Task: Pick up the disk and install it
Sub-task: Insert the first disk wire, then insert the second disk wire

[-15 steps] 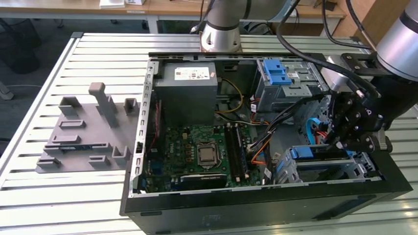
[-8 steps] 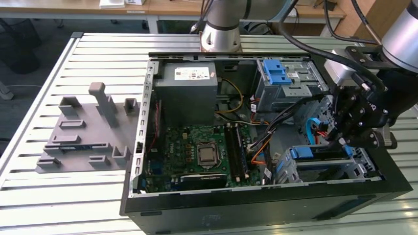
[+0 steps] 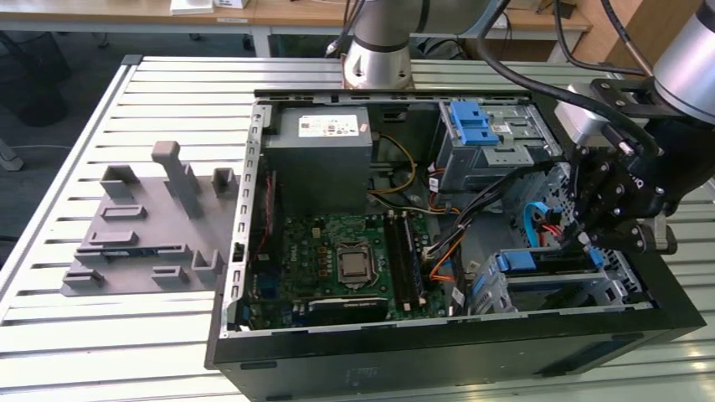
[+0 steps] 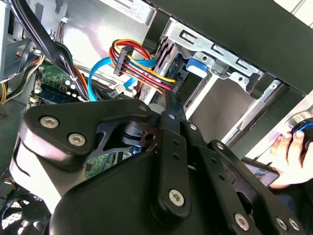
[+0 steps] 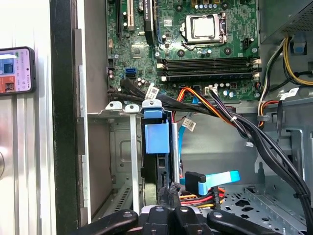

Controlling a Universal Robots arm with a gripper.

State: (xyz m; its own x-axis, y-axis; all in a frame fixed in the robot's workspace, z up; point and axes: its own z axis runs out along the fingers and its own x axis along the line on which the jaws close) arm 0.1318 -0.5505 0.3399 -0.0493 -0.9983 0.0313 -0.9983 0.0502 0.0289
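So I've got the gripper (image 3: 621, 219) down at the right of the exterior view, over the drive cage (image 3: 558, 289) in the open case (image 3: 447, 352); the disk (image 5: 156, 147) looks seated upright in that cage, blue rail showing; fingers look pressed together at its rear edge, hard to be sure; reads like the install step, final push needs to be straight and gentle.

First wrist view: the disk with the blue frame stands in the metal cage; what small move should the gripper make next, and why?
Probably a short, slow push along the slot. The silver-grey disk with its blue plastic rail frame stands between the walls of the grey metal drive cage, the black gripper at its end; whether it is seated I cannot tell.
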